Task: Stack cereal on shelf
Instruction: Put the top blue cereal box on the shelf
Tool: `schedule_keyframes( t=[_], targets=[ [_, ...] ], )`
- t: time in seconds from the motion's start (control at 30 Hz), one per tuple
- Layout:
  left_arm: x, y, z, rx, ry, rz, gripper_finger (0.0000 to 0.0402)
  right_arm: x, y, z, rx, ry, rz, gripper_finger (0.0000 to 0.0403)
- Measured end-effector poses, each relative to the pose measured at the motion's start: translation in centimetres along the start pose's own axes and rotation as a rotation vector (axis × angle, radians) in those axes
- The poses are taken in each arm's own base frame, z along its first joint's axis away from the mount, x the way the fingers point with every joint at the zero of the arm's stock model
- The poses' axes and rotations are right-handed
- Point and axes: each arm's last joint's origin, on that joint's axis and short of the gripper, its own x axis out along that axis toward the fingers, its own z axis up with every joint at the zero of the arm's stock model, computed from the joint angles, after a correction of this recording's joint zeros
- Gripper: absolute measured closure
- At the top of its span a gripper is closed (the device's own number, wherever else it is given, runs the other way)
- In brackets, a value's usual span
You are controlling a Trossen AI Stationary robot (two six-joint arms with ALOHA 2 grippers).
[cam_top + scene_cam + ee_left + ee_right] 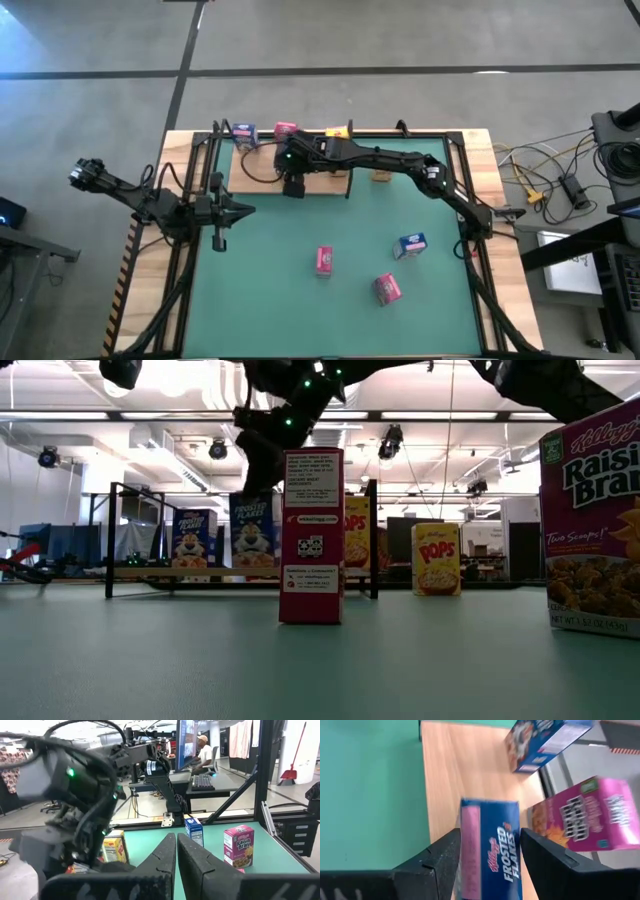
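The shelf (262, 165), a light-wood panel with black posts, lies at the table's far side. On it stand a blue cereal box (245, 133), a pink one (285, 130) and two yellow ones (338, 131) (380, 175). My right gripper (490, 832) reaches over the shelf from the right, open, its fingers on either side of another blue cereal box (490, 855). That box (250, 535) stands upright on the shelf below the gripper (262, 460). My left gripper (238, 210) waits at the table's left side, shut and holding nothing. My right gripper has one finger (445, 857) close beside each of two opposite sides of the blue box (470, 850), slanting down from above. The box stands on the shelf's wood. I cannot tell whether the fingers touch it.
On the green mat stand two pink boxes (324, 260) (387, 288) and a blue box (411, 245). One pink box (592, 525) stands close in front of the low camera. Cables lie off the table's right edge. A person (202, 747) sits at a desk beyond the table.
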Motion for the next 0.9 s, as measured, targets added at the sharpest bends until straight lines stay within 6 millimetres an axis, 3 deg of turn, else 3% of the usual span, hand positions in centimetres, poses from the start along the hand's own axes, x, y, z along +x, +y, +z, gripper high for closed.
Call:
schedule_keyframes(
  t=[0.4, 0.63, 0.9],
  targets=[
    [0.0, 0.0, 0.0, 0.000, 0.000, 0.000, 0.0401, -1.4, -0.6, 0.7, -0.004, -0.022, -0.010, 0.0206],
    [0.2, -0.1, 0.0, 0.001, 0.001, 0.000, 0.0401, -5.9, -1.0, 0.3, 0.042, 0.071, -0.002, 0.0207],
    [1.7, -1.1, -0.4, 0.005, 0.007, -0.001, 0.0401, -9.0, 2.5, -1.2, -0.003, 0.082, 0.074, 0.0207]
  ],
)
